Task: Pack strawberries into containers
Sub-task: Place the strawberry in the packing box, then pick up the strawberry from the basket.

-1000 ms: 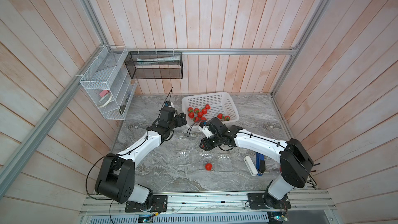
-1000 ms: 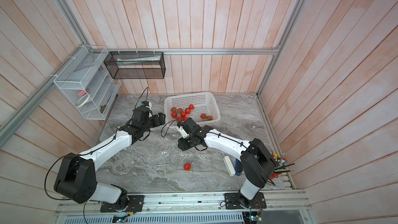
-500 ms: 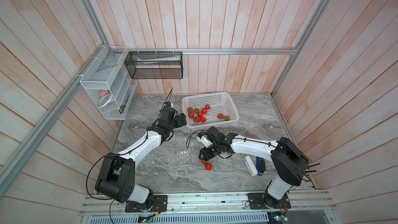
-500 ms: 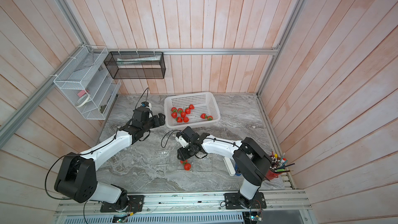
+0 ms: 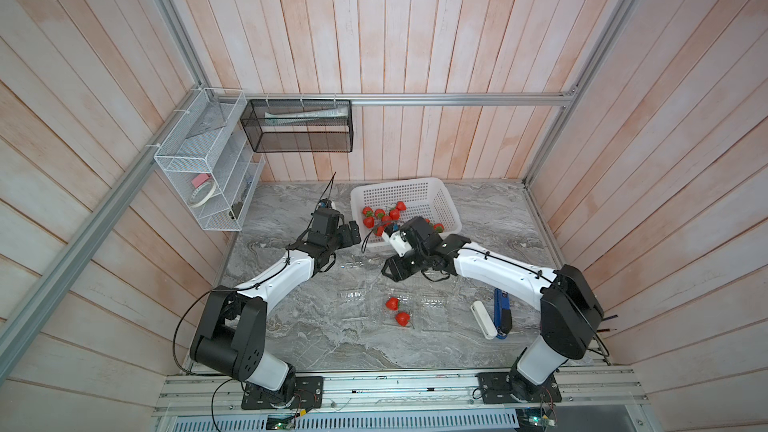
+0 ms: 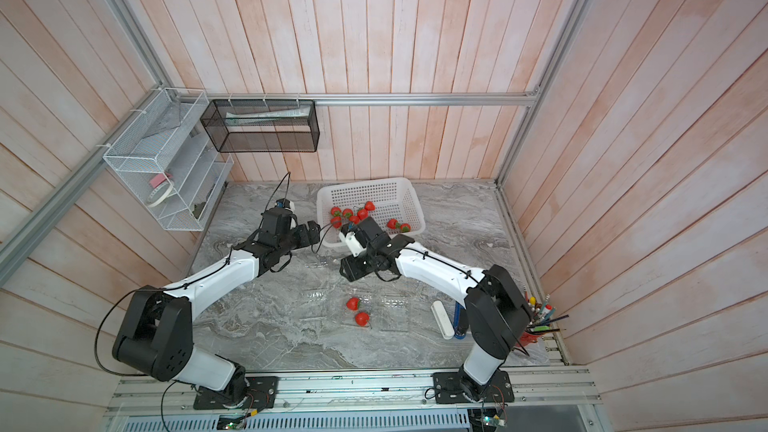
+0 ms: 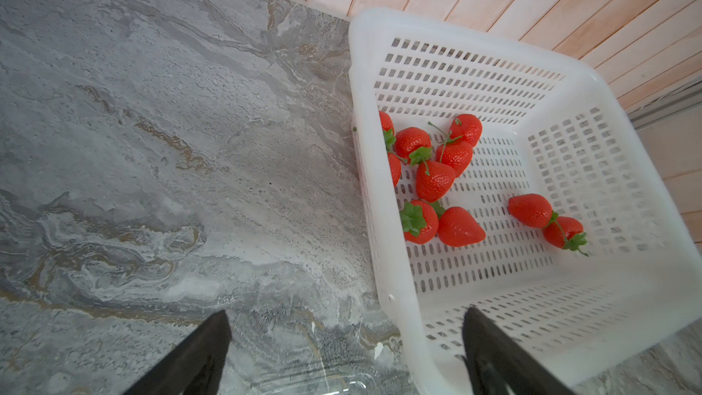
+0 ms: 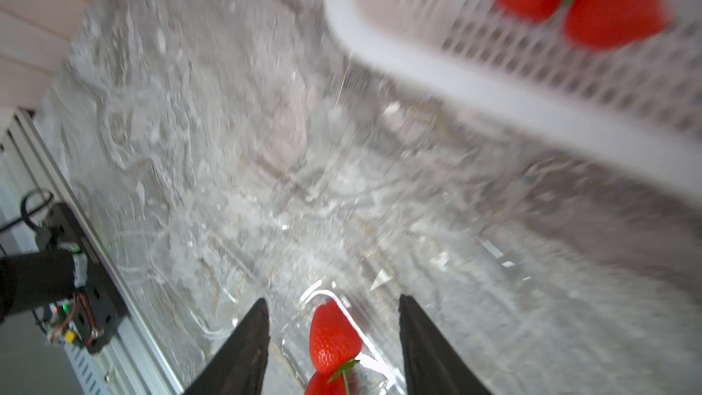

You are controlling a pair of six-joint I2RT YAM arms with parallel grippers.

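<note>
- Strawberries (image 5: 392,303): in both top views, 2 lie in the middle one of 3 clear containers (image 5: 434,310) on the marble surface (image 5: 324,338). The rest sit in the white basket (image 5: 415,182). The left claw (image 5: 351,231) hangs spread beside the basket's edge. The right claw (image 5: 388,275), spread and empty, is between basket and containers.
- Left wrist view: the left claw (image 7: 345,315) gapes wide, 1 finger over the surface and 1 over the basket (image 7: 374,222); 10 strawberries (image 7: 433,180) lie inside.
- Right wrist view, blurred: the right claw (image 8: 332,302) is parted above 2 strawberries (image 8: 332,336) in a container (image 8: 380,355), gripping nothing.
</note>
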